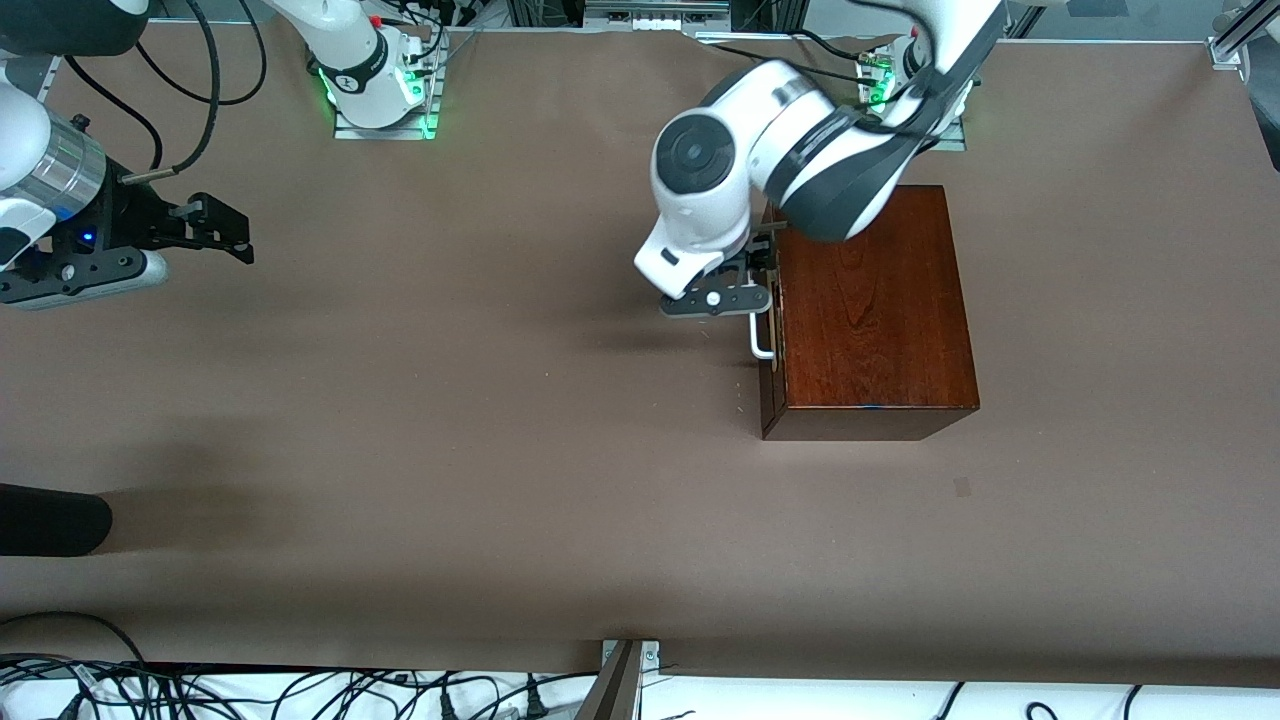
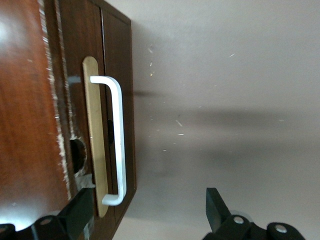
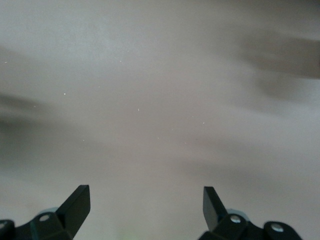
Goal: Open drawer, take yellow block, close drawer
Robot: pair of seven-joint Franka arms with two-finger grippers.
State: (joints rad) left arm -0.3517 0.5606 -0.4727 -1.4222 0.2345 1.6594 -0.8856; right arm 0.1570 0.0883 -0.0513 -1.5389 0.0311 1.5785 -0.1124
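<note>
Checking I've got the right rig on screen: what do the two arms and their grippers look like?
Both arms have glossy white shells with dark grey joint bands and black cables. The left gripper is black with a grey finger bar; the right gripper is black below a silver wrist ring with a blue light. Bases glow green.

Left arm reached from its base toward the middle of the worktop, elbow bent, wrist pointing down. Left pincer hung well above the worktop, fingers spread wide apart, nothing between them. Right arm waited at its own end of the worktop, wrist pointing down. Right pincer was up in the air, fingers parted wide, empty.
</note>
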